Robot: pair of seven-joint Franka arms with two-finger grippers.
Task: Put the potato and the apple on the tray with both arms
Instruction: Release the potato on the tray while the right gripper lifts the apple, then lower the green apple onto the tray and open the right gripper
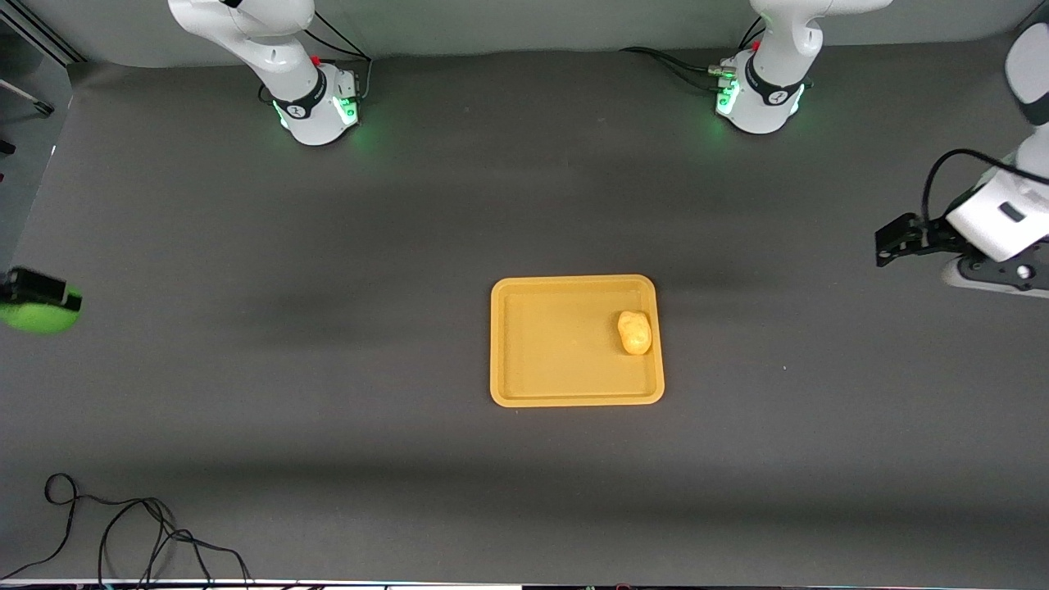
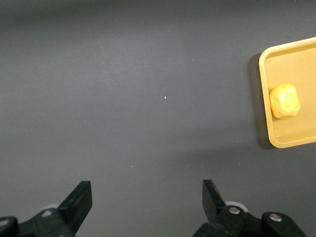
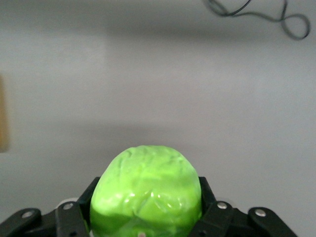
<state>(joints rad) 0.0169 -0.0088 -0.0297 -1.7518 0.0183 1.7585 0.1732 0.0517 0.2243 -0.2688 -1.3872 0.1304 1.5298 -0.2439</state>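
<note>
Right now the right gripper (image 3: 145, 229) is clamped on the apple (image 3: 146, 195), its black fingers (image 3: 74, 217) pressed to either side of the bumpy green skin, up in the air over the table edge at the right arm's end. Under it the dark grey cloth (image 1: 328, 393) lies flat and bare apart from a thin black cable (image 1: 123, 533) looping in the corner nearest the front camera at that same end.

Over at the left arm's end, the left gripper (image 2: 147, 197) hangs above the table edge with its fingers (image 2: 79, 200) spread wide and nothing between them.

Near the middle of the table sits the tray (image 1: 533, 393), flat on the cloth. On it the potato (image 1: 634, 332) rests just beside the rim that faces the left arm's end.

Along the table edge farthest from the front camera the two white arm bases (image 1: 315, 106) glow green, with black cables (image 1: 672, 65) running off from the left arm's one.
</note>
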